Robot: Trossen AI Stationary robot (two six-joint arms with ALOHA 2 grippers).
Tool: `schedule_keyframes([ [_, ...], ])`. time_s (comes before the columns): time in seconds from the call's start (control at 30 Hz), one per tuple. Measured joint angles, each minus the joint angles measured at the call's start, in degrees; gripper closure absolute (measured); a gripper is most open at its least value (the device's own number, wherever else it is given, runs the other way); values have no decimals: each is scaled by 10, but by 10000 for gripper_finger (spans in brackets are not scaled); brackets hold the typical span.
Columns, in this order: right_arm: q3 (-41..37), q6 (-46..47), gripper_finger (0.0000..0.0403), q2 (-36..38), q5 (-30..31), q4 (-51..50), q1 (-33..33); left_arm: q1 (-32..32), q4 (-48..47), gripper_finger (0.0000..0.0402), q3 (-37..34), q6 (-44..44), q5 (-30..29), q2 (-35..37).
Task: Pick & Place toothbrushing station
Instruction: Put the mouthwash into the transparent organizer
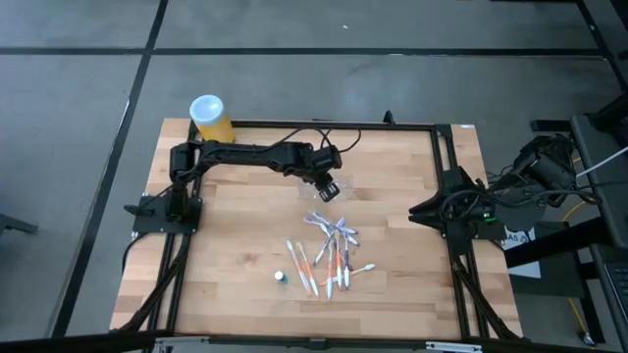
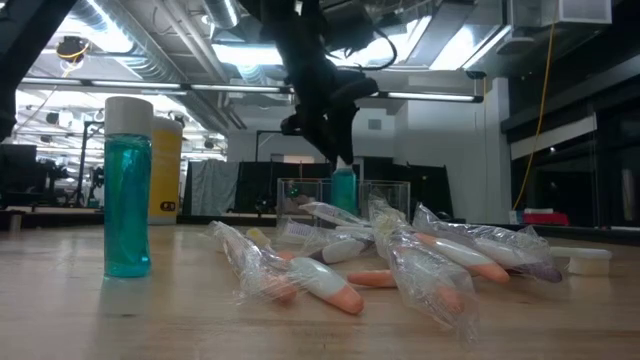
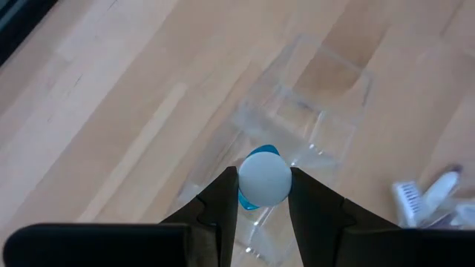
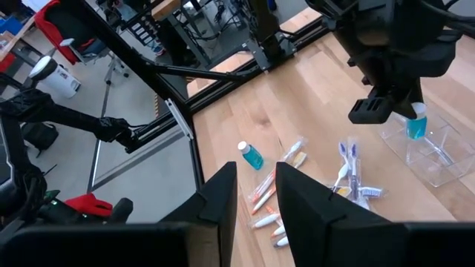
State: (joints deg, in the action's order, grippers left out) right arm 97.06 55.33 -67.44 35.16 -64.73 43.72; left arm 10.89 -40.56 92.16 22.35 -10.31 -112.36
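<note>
The toothbrushing station [image 3: 312,111] is a small holder of clear plastic, made of joined box-like compartments with open tops. It stands upright on the wooden counter [image 1: 245,245], in the far middle part, beyond the pile of wrapped toothbrushes [image 1: 329,257]. A small blue bottle with a white cap [image 3: 263,178] is in one compartment.
</note>
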Motion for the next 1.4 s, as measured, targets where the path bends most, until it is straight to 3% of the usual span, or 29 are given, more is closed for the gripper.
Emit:
schedule_keyframes([
  [1.4, 0, -3, 304, 0, 4, 0, 0, 20, 31, 302, -26, -7, 24, 0],
])
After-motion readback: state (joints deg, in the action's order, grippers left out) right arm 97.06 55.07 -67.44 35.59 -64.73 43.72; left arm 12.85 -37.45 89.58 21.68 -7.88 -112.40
